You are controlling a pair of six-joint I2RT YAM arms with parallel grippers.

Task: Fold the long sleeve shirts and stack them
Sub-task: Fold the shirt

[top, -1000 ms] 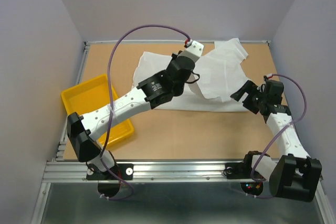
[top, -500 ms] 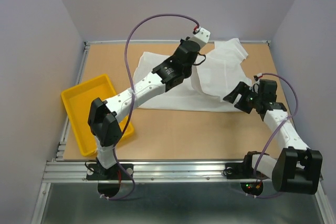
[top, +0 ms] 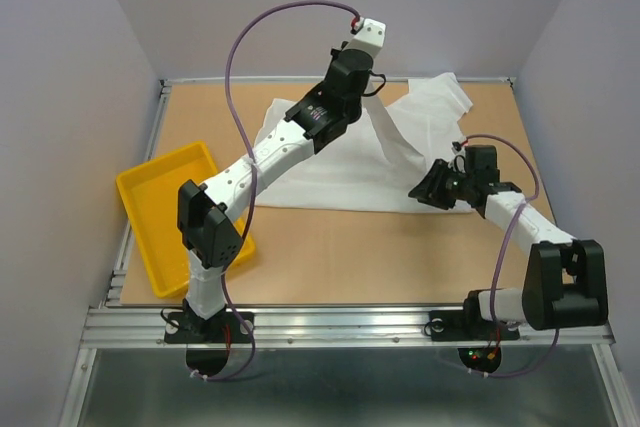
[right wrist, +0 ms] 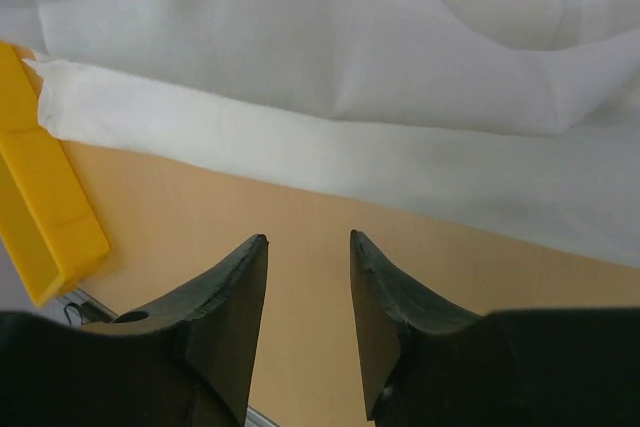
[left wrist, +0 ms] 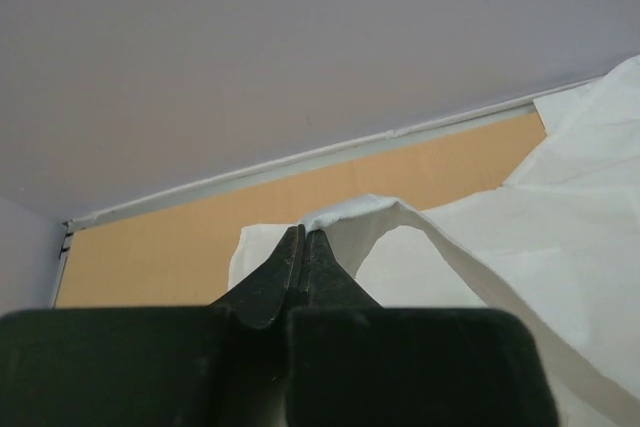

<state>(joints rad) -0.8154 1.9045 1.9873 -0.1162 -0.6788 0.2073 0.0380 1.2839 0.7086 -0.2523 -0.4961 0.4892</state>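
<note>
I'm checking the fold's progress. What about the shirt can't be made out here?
Top view: the left arm covers the middle of the shirt; collar and buttons don't show.
Left wrist view: the shirt is cut off by the right edge.
Right wrist view: the shirt runs past top and side edges; the tray is cut off at left.

Near edge: bare table (top: 340, 247) open between yellow tray (top: 150, 209) at left and right gripper (top: 425, 190). Far middle covered by white shirt (top: 400, 147). The left arm (top: 262, 155) crosses diagonally above tray corner and shirt's left half, blocking overhead passage there.
</note>
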